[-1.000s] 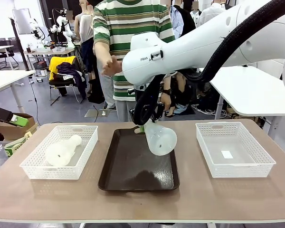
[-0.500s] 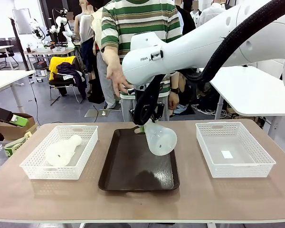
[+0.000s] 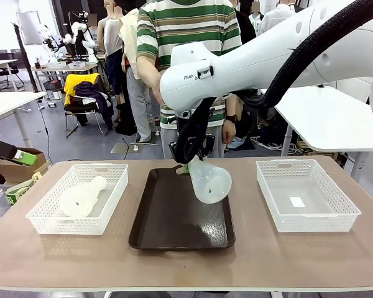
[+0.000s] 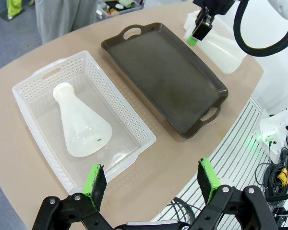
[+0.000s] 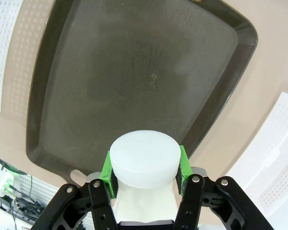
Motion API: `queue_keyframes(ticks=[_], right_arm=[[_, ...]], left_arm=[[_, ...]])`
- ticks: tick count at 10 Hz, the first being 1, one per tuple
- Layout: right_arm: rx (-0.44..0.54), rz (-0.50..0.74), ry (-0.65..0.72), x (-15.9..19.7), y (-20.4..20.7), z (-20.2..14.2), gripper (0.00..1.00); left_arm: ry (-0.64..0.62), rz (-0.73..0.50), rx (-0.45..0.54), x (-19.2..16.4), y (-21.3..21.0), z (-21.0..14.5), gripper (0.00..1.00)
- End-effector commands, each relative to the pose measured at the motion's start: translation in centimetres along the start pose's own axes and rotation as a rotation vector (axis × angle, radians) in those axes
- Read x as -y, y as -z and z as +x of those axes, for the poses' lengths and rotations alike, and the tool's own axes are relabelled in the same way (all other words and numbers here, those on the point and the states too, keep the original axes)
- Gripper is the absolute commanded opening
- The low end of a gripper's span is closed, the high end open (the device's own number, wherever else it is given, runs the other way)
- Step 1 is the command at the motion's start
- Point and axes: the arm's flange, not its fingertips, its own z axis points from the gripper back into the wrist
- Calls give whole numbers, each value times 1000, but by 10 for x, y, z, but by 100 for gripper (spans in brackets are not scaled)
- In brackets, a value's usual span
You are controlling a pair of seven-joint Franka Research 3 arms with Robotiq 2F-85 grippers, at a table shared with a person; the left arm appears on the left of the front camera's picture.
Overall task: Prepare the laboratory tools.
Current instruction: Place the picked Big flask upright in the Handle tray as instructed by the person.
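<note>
Front view | right gripper (image 3: 188, 164) clamped translucent white plastic conical flask (image 3: 210, 180), unmoved above dark brown rectangular tray's (image 3: 150, 231) far edge | only person shifted; set-down pending | second such flask (image 3: 81, 197) lay in white lattice basket (image 3: 46, 225), table's left edge | left gripper (image 4: 152, 181) agape

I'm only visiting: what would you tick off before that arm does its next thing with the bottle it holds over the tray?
1. Grip: ok. The right gripper is shut on the held flask at its neck.
2. Held flask upright: not ok, it hangs tilted.
3. Landing spot: ok. The dark tray is bare beneath it.
4. Flask touching the tray: cannot tell.
5. Left gripper out of the way: ok, open, up near the table's edge.
6. Second flask within reach: ok, lying on its side in the left basket.
</note>
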Motion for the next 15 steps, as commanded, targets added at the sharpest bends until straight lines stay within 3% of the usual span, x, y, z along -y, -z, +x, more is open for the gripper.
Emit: queue_keyframes(ticks=[1,15], right_arm=[[4,2,1,1,0,-1,0],[4,2,1,1,0,-1,0]], left_arm=[[13,-21,14,-3,-1,-1,100],[13,-21,14,-3,-1,-1,100]])
